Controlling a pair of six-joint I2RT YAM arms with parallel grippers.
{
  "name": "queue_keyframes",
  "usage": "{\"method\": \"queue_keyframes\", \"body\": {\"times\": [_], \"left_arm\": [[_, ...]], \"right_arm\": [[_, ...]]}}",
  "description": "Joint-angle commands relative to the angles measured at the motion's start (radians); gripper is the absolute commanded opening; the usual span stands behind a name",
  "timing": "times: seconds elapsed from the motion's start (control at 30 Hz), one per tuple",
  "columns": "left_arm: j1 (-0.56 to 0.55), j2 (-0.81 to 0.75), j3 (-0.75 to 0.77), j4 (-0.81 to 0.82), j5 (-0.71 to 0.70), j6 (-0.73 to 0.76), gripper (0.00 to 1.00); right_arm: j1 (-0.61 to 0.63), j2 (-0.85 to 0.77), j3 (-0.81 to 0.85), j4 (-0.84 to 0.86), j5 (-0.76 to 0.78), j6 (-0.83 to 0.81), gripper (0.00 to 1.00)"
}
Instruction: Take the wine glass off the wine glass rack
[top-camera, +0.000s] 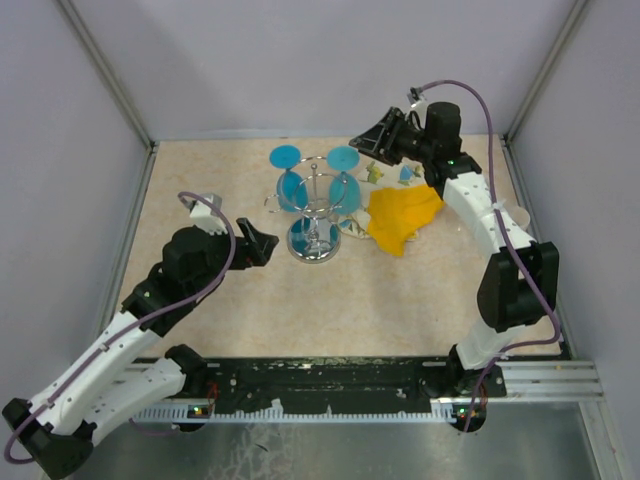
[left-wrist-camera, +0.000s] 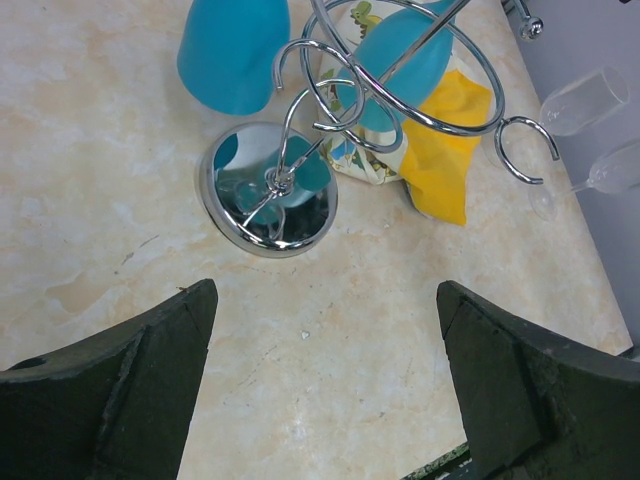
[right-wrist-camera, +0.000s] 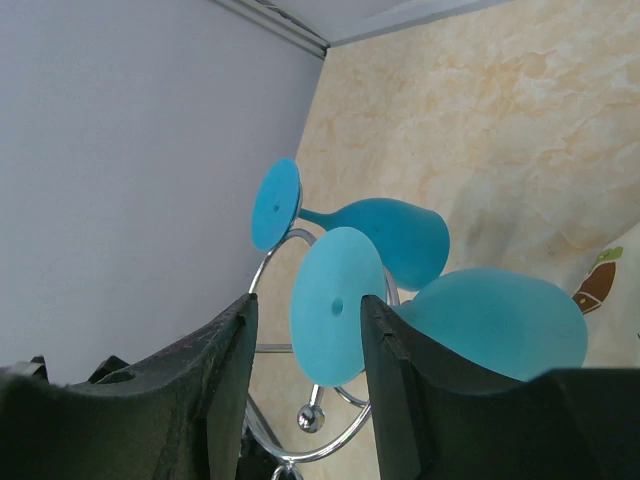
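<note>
The chrome wine glass rack (top-camera: 316, 212) stands mid-table on its round shiny base (left-wrist-camera: 268, 190). Two blue wine glasses hang upside down from its wire loops, one on the left (top-camera: 290, 185) and one on the right (top-camera: 345, 186). My right gripper (top-camera: 360, 141) is open at the right glass's foot. In the right wrist view that blue foot disc (right-wrist-camera: 337, 305) sits between the open fingers (right-wrist-camera: 215, 380), with the bowl (right-wrist-camera: 500, 320) behind. My left gripper (top-camera: 266, 243) is open and empty, high over the table just left of the base; its fingers (left-wrist-camera: 150, 360) are wide apart.
A yellow cloth (top-camera: 402, 218) lies right of the rack, over a patterned item (left-wrist-camera: 368, 160). Two clear glasses (left-wrist-camera: 590, 100) lie at the table's edge in the left wrist view. Enclosure walls close in the back and sides.
</note>
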Motion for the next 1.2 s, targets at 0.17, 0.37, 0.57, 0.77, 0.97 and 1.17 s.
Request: {"method": "queue_keyframes", "body": {"times": [0.17,0.37,0.57,0.77,0.97,1.17], "left_arm": [[0.01,-0.016,-0.01,-0.005,0.007,0.017,0.96],[0.013,-0.015,-0.012,-0.006,0.009,0.017,0.96],[0.015,-0.011,-0.015,-0.004,0.015,0.018,0.96],[0.017,-0.014,-0.016,-0.005,0.016,0.019,0.96],[0.019,-0.014,-0.018,-0.005,0.017,0.019,0.96],[0.021,-0.017,-0.021,-0.005,0.018,0.019,0.96]], "right_arm": [[-0.001,-0.011,0.006,0.031,0.0,-0.017,0.46],[-0.001,-0.01,-0.004,0.04,-0.006,-0.013,0.46],[-0.003,-0.011,-0.012,0.042,-0.004,-0.017,0.46],[-0.002,-0.011,-0.013,0.049,-0.005,-0.014,0.46],[-0.007,-0.012,-0.014,0.034,0.015,-0.025,0.46],[-0.03,-0.026,-0.041,0.059,0.008,-0.009,0.45]]}}
